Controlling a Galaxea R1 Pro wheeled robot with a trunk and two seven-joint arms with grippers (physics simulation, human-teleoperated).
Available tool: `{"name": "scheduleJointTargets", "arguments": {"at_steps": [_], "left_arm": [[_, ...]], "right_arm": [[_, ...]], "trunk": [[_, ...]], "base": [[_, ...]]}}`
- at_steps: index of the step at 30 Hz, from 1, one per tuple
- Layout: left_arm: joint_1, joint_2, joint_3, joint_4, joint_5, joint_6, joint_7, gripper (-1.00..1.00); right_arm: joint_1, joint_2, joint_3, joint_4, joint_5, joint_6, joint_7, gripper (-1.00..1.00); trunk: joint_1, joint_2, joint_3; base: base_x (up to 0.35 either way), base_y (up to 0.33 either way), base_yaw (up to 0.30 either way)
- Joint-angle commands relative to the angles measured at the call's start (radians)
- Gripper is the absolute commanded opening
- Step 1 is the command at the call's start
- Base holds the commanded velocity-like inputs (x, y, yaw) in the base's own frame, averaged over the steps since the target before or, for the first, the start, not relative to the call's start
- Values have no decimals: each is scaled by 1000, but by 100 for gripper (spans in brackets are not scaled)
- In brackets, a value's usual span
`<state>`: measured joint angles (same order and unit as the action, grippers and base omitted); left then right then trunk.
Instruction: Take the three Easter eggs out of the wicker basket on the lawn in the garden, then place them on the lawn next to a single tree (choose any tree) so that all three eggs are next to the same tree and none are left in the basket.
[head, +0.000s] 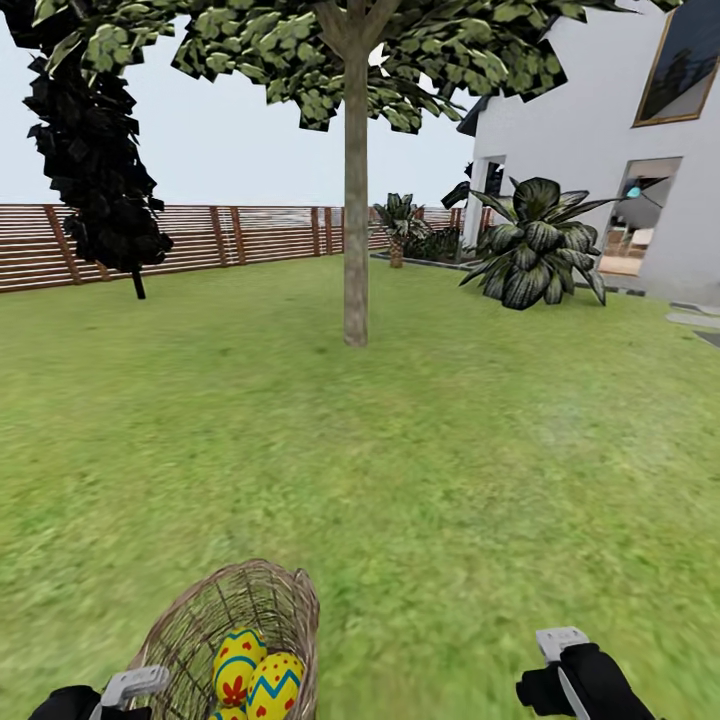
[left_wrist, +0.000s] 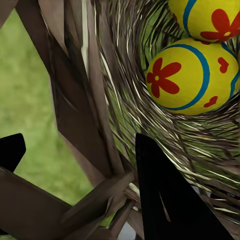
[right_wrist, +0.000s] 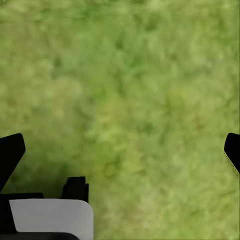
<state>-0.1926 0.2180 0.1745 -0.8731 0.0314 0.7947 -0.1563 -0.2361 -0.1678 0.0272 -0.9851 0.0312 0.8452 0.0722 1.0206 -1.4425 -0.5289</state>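
left claw (left_wrist: 75, 165) spread around wicker basket (head: 235, 610) rim | eggs (head: 255, 675) seen beyond | right claw (right_wrist: 122, 150) spread, empty, above lawn (head: 450, 450)

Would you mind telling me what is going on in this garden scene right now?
A two-armed robot stands on the lawn with a wicker basket close in front of it, eggs still inside. Its left gripper is at the basket's rim, one finger inside the wicker near an egg, one outside, holding no egg. The right gripper hangs open over bare grass. The tree stands farther ahead.
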Motion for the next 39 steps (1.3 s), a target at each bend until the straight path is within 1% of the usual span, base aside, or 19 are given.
{"name": "scheduleJointTargets", "arguments": {"at_steps": [1, 39], "left_arm": [[-1, 0, 2, -1, 9, 6, -5, -100], [-1, 0, 3, -1, 12, 6, -6, -100]], "right_arm": [[-1, -1, 2, -1, 4, 5, 5, 100], [-1, 1, 8, 3, 6, 3, 4, 100]], "trunk": [[1, -1, -1], [1, -1, -1]], "base": [[339, 0, 0], [339, 0, 0]]}}
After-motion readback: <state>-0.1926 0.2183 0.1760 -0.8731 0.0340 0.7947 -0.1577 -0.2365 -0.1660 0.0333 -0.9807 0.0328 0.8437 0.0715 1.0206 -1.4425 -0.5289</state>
